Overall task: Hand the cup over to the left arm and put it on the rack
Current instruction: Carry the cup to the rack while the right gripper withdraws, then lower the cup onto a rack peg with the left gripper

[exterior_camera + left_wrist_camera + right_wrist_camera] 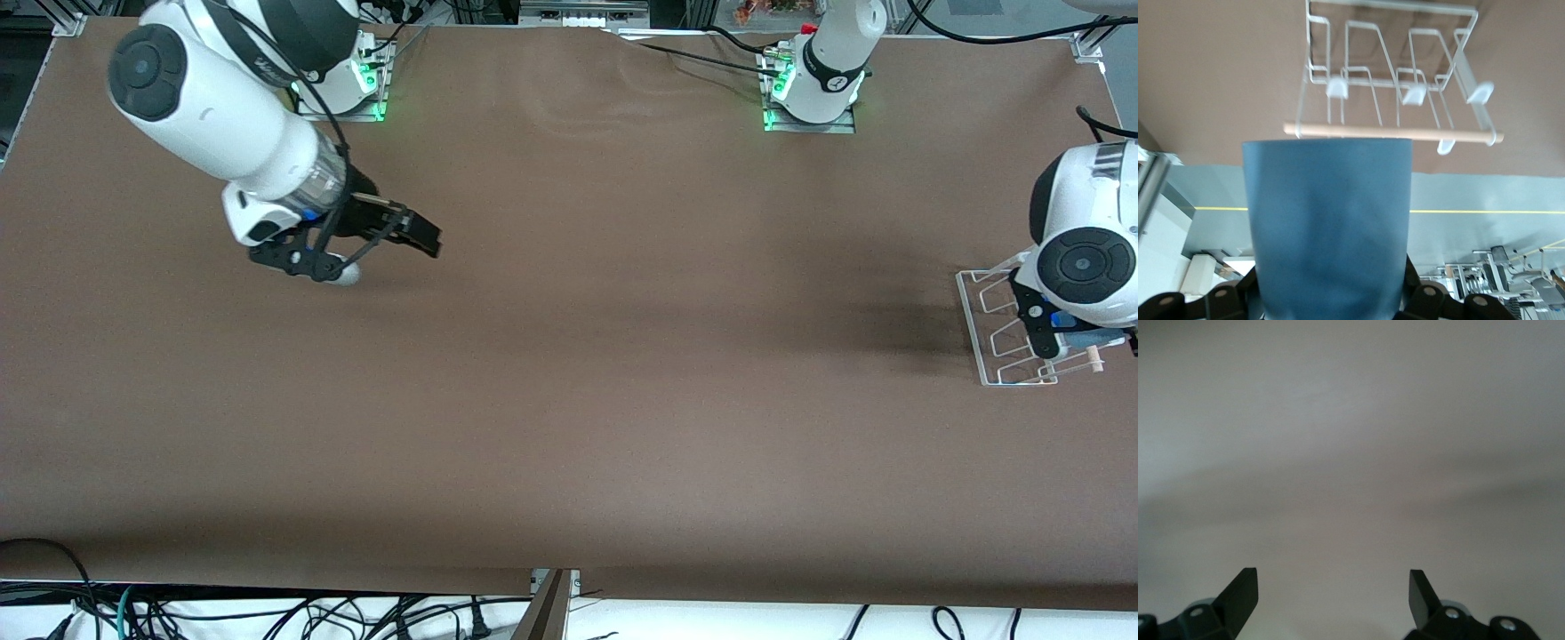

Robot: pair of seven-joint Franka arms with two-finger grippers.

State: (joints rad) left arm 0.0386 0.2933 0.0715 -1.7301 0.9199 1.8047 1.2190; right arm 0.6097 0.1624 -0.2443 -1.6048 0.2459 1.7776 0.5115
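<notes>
The light-blue cup (pixel 1328 227) is held between the black fingers of my left gripper (pixel 1077 343). It shows in the front view (pixel 1092 339) as a small blue patch under the wrist. The gripper hangs over the white wire rack (pixel 989 322), at the side with the wooden dowel (pixel 1090 358). In the left wrist view the rack (pixel 1391 87) and its dowel (pixel 1391 131) lie just past the cup's rim. My right gripper (pixel 382 252) is open and empty, high over bare table near its own base. The right wrist view shows its gripper (pixel 1333 593) with only tabletop between the fingers.
The rack stands at the left arm's end of the table, close to the table edge. The brown table (pixel 622 356) is bare between the two arms. Cables hang past the table's edge nearest the front camera.
</notes>
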